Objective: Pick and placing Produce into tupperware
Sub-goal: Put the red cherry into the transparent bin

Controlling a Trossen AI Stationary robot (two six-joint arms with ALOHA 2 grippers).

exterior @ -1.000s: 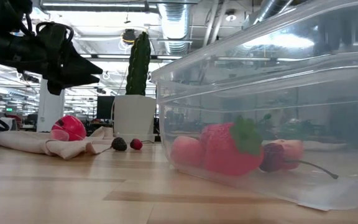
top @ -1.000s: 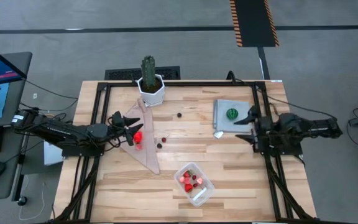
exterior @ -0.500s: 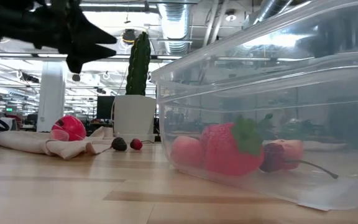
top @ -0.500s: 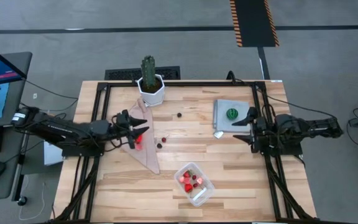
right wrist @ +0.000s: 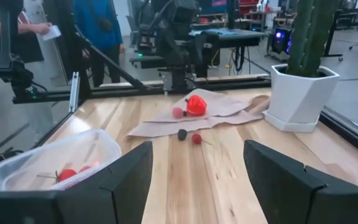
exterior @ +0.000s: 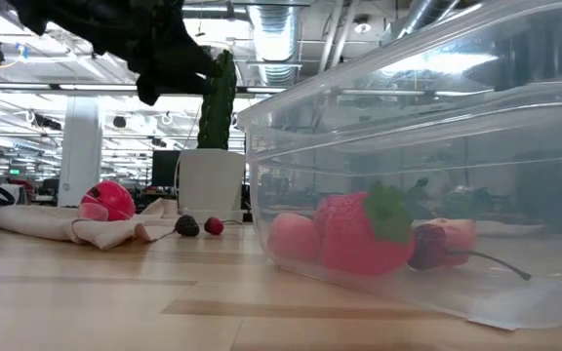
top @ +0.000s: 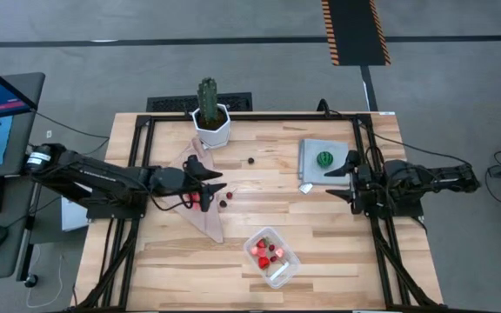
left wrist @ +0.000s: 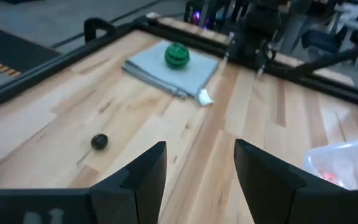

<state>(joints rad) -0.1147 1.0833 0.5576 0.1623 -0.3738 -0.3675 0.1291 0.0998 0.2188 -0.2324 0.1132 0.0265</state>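
High view: my left pincer [top: 218, 189] hovers spread and empty over the beige cloth [top: 205, 217], just right of the red tomato piece [top: 195, 196], near the table's centre. My right pincer [top: 346, 176] waits, also spread and empty, toward three o'clock beside the grey mat [top: 313, 161]. The clear container [top: 272, 256] sits toward five o'clock and already holds several red pieces, a strawberry among them. Left outside, as I judge it: the tomato piece, two small berries [top: 225, 199] beside the cloth, a dark berry [top: 250, 160] toward twelve o'clock, and the green striped ball [top: 324, 159] on the mat. Roughly half the job remains.
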